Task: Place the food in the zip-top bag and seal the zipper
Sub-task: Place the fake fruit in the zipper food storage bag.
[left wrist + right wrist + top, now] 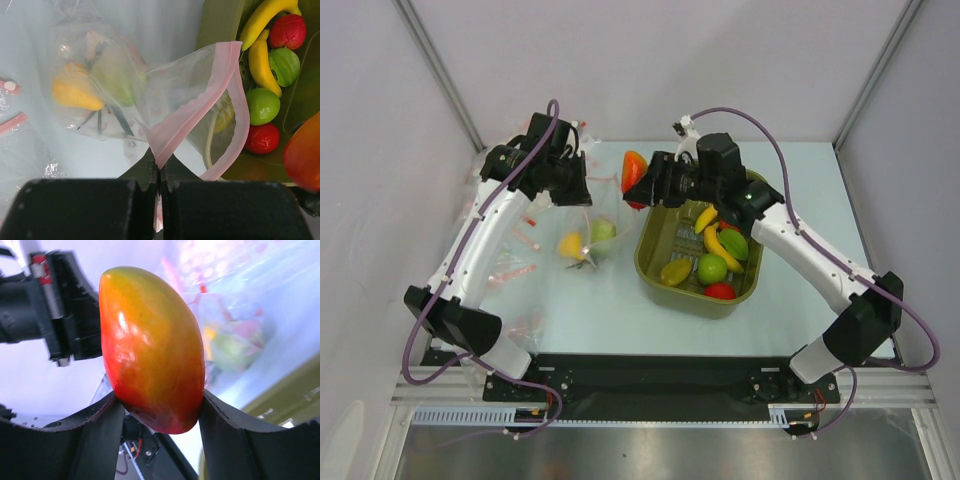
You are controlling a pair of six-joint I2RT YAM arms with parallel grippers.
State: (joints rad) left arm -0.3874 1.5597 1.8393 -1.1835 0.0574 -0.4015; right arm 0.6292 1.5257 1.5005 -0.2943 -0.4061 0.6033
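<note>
Zip-top bag, looks like floppy light film, just left of olive tub; best held by stiffer pink zipper, where left gripper is pinched tight. Right gripper half-spread, clamping slick hard red-orange mango toy near bag mouth.

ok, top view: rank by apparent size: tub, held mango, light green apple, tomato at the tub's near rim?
1. tub
2. mango; it's raised nearer the camera, so its lead over the apple is unsure
3. apple
4. tomato
</note>
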